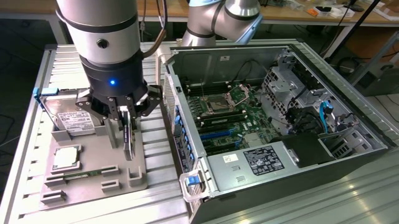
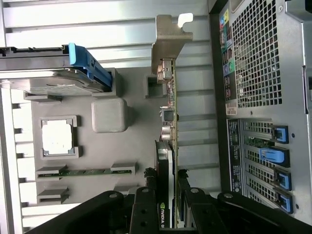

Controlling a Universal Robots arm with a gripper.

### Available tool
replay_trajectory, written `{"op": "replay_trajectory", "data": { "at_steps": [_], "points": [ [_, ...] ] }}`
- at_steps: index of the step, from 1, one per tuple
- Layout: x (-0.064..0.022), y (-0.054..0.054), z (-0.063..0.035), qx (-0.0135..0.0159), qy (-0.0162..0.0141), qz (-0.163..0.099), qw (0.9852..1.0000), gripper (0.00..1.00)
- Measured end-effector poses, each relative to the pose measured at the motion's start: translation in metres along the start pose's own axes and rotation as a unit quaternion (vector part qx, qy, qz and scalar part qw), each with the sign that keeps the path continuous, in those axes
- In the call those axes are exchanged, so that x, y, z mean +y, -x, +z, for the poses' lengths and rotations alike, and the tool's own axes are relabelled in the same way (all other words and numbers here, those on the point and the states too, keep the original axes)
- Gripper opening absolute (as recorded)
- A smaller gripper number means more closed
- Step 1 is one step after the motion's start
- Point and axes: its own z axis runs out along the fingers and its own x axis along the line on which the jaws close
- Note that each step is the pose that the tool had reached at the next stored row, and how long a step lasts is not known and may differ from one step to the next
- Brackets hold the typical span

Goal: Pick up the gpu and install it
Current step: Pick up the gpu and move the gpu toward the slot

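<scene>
The gpu is a thin dark card standing on edge over the grey parts tray, just off the open computer case's side on the exterior view's left. My gripper hangs straight down over it, a finger against each face, shut on the card. In the wrist view the gpu runs edge-on away from my gripper, its silvery end bracket at the far end past a tray holder block. Whether the card is clear of the tray I cannot tell. The motherboard lies exposed inside the case.
On the tray lie a hard drive with a blue tab, a processor and a green memory stick. The case's rear panel with blue slot latches stands close beside the card. Cables and drive cages fill the case's far side.
</scene>
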Motion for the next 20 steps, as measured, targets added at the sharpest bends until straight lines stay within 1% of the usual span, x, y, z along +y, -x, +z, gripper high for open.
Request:
{"op": "replay_trajectory", "data": {
  "at_steps": [7, 15, 20],
  "points": [
    [0.0003, 0.0, -0.0057, 0.0, 0.0, 0.0, 1.0, 0.27],
    [0.0004, 0.0, -0.0078, 0.0, 0.0, 0.0, 1.0, 0.27],
    [0.0005, 0.0, -0.0113, 0.0, 0.0, 0.0, 1.0, 0.27]
  ]
}}
